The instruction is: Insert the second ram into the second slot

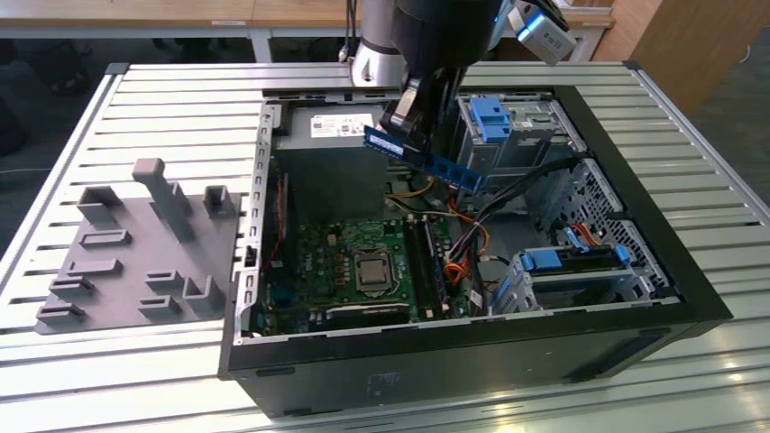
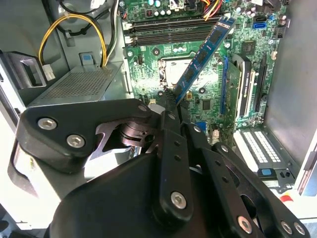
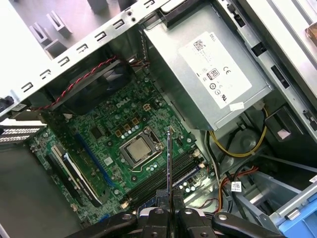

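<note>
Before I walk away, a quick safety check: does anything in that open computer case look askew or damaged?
The thin blue circuit-board ram stick hangs slanted in the jaws above the green motherboard, across its black memory slots rather than along them. No damage stands out.

A slatted metal tabletop (image 1: 169,99) carries two things: an open black computer case (image 1: 457,370) lying on its side and, just beside it toward the exterior view's left, a grey holder plate (image 1: 121,271) with upright pegs.
</note>
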Motion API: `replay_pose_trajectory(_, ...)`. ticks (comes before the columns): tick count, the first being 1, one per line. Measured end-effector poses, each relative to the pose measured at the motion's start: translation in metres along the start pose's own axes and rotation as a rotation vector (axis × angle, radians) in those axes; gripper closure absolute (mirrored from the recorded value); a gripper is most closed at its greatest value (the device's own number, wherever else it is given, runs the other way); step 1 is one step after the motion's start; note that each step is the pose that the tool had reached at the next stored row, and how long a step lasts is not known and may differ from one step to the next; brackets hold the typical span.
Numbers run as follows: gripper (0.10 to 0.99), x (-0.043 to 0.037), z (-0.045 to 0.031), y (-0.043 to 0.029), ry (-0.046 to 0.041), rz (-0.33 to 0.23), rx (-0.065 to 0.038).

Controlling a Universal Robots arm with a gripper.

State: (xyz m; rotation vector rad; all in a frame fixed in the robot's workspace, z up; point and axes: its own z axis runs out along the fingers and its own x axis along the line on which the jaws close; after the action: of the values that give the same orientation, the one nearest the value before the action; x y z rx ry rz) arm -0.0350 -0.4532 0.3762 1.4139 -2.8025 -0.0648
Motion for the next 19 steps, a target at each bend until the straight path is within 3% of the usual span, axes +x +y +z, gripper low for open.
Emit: replay_pose_trajectory(19,0.949,0.0000,0.0005,0.0000,-0.0007,0.020,0.000)
